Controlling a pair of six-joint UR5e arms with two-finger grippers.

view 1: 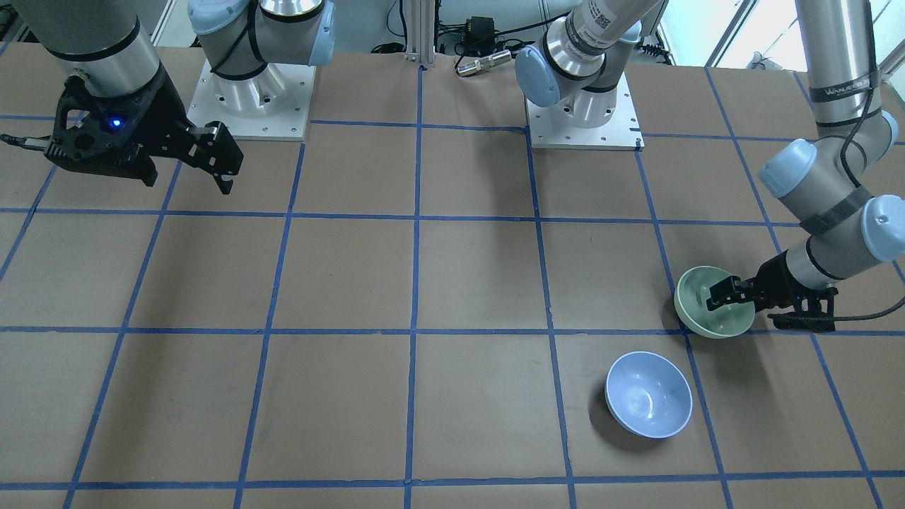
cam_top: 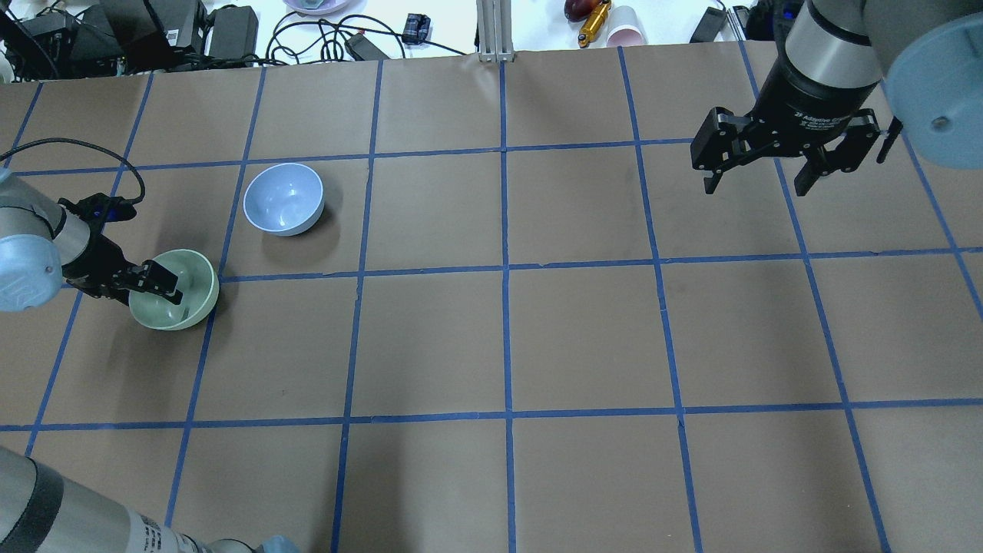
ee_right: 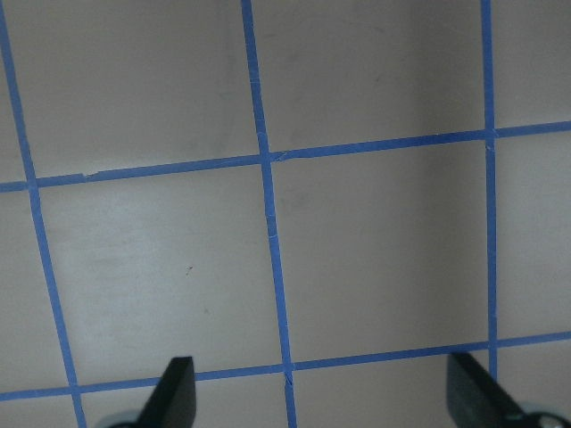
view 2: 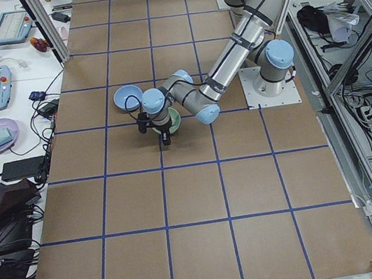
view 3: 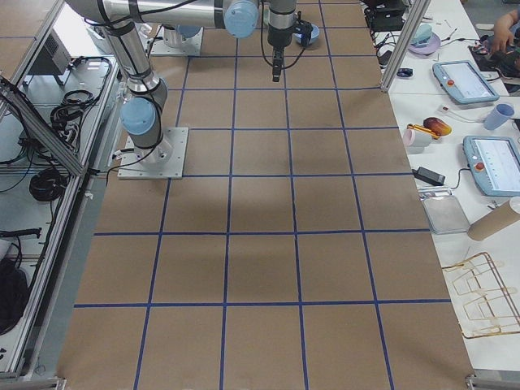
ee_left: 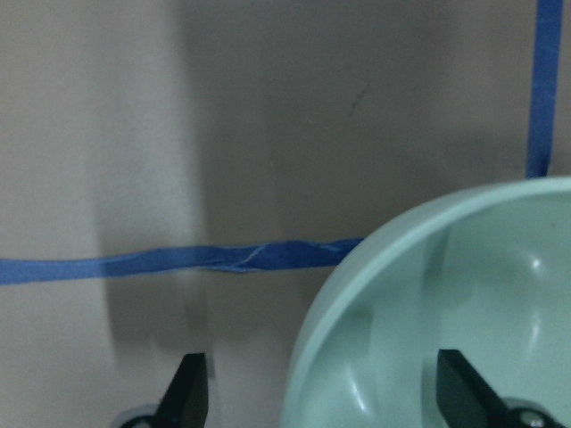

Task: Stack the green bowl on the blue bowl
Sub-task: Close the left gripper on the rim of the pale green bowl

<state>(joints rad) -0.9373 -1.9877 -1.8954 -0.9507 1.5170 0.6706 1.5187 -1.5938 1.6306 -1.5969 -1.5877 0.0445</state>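
The green bowl (view 1: 720,324) sits on the brown table by a blue tape line, near the robot's left end. My left gripper (view 1: 711,297) is open and low over the bowl. In the left wrist view (ee_left: 326,392) the jaws straddle the bowl's near rim (ee_left: 464,294), one finger inside and one outside. The blue bowl (view 1: 649,403) stands upright and empty one square away from the green bowl (cam_top: 196,278), further from the robot (cam_top: 282,198). My right gripper (cam_top: 756,184) is open and empty, held high over the far right part of the table.
The table (cam_top: 507,338) is brown paper with a grid of blue tape lines. Cables, power bricks and small items (cam_top: 591,19) lie beyond its far edge. The two arm bases (view 1: 583,120) stand on the robot's side.
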